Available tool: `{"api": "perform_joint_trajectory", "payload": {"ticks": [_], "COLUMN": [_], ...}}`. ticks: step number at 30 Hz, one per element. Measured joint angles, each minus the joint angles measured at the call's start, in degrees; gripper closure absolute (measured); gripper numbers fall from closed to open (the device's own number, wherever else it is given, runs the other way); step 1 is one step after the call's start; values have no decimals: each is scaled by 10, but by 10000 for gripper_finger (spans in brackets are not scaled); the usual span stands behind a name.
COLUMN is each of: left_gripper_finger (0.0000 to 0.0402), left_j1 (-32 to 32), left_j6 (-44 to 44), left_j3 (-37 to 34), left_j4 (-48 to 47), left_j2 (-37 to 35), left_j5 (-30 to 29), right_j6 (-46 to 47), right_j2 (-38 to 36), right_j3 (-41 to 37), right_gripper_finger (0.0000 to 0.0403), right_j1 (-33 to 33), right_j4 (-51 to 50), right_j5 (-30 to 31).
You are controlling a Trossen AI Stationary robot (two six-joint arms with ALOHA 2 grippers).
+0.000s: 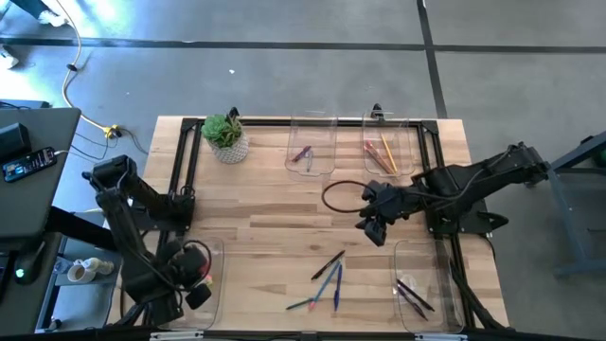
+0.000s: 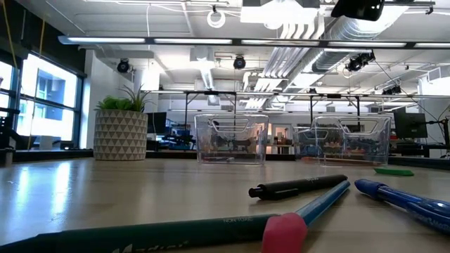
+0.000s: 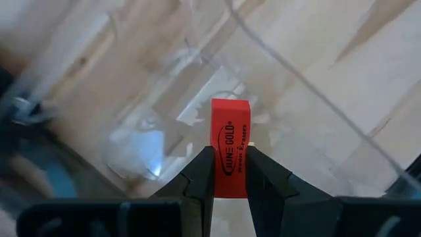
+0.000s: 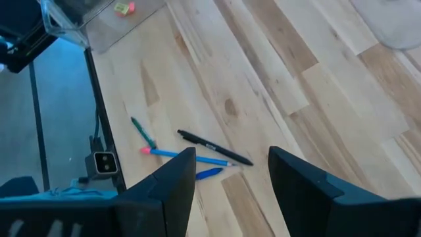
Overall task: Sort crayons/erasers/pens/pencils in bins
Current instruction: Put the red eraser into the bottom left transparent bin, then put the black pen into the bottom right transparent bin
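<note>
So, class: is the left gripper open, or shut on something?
Shut on the red eraser: the left gripper has its fingers pressed against both sides of it, above a clear bin.

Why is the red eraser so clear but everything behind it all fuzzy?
In the left wrist view, the red eraser, pinched by the left gripper, sits in focus, while the clear bin beyond blurs; in the low view, the nearest pink-tipped pen blurs too.

You are seeing a red eraser [image 3: 229, 148] sitting upright over the clear bin [image 1: 194, 284] at the desk's front-left corner.
</note>
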Motion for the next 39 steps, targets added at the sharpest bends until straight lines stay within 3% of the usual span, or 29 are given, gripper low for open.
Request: {"api": "perform_joint_trajectory", "payload": {"ticks": [8, 21, 34, 39], "left_gripper_finger": [344, 341, 243, 226], "left_j1": [0, 0, 0, 0], "left_j6": [-10, -9, 22, 42], "left_j3": [-86, -146, -147, -147], "left_j4": [122, 225, 224, 205], "left_j2": [0, 0, -17, -50], "left_j5": [28, 80, 88, 86], "right_j6": [2, 0, -28, -57], "right_j2": [0, 39, 115, 139], "right_j3": [0, 0, 0, 0], "right_gripper_finger": [219, 219, 219, 219], "right_j1": [-20, -41, -40, -36], "right_j4": [0, 0, 3, 37], "right_j5": [0, 10, -29, -37]}}
